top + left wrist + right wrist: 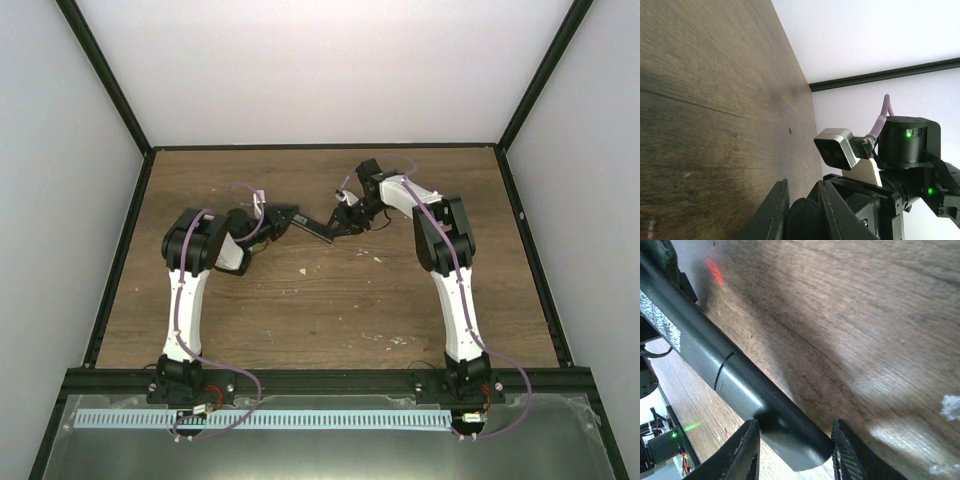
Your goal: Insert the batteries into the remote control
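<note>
The remote control is a slim black bar held above the table, spanning between my two grippers. My left gripper is shut on its left end, which shows as a rounded black end pinched between the fingers of that gripper. In the right wrist view the remote control runs from the upper left down to my right gripper. That gripper's two fingers sit against the sides of the remote's end. A thin curved seam crosses the remote's body. The batteries are out of view.
Pale specks of debris lie on the wooden table, and a white speck lies below the right gripper. The right arm's wrist camera hangs close beside the left gripper. A black frame and white walls border the table.
</note>
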Controlling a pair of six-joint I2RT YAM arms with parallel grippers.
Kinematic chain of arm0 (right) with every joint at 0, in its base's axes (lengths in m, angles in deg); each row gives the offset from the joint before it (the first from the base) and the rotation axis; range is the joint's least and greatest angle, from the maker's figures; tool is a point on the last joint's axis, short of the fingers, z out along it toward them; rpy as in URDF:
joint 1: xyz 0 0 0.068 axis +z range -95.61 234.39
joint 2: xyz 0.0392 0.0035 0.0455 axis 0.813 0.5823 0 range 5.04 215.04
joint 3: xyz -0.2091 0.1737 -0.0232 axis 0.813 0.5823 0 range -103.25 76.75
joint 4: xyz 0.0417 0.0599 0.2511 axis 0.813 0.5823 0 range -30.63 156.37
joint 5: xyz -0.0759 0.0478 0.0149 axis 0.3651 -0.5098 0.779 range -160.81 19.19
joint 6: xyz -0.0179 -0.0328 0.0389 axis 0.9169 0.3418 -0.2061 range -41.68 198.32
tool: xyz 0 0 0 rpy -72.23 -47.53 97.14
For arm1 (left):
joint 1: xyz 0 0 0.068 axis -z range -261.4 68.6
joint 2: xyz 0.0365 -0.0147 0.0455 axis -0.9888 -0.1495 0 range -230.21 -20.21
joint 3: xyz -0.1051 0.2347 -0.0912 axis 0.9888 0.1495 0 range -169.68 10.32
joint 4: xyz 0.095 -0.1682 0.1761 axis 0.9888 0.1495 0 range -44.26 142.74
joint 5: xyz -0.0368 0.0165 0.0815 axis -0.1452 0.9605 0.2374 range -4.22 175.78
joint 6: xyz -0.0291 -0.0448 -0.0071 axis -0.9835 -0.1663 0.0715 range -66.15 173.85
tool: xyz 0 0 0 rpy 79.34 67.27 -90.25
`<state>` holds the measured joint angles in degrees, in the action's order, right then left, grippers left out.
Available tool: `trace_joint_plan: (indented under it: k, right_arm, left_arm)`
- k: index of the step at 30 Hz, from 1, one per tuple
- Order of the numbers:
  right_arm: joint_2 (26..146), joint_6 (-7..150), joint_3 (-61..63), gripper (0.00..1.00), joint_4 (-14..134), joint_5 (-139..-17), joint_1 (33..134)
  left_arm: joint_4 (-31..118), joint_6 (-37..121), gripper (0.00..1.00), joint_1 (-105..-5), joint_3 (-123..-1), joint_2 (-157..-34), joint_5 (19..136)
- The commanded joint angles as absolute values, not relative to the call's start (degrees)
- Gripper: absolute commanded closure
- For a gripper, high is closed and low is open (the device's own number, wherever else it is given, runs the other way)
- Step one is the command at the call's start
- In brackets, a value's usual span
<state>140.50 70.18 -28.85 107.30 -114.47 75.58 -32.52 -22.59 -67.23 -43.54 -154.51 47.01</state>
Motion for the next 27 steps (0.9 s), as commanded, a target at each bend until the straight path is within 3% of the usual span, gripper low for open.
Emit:
trace_joint_plan:
  k: [1, 15, 27]
  right_arm:
    - [136.2, 71.1, -28.0, 0.67, 93.5, -119.6, 78.8]
    - [125.3, 71.0, -15.3, 0.56, 89.7, -116.7, 77.1]
    - [119.1, 75.9, -14.1, 0.46, 94.3, -116.0, 73.4]
  left_arm:
    - [-36.1, -26.5, 1.00, -61.2, -42.1, -154.7, 33.8]
    - [-38.1, -27.9, 1.00, -61.9, -41.7, -155.0, 34.6]
    - [-38.3, -27.0, 1.00, -63.4, -40.5, -152.8, 33.8]
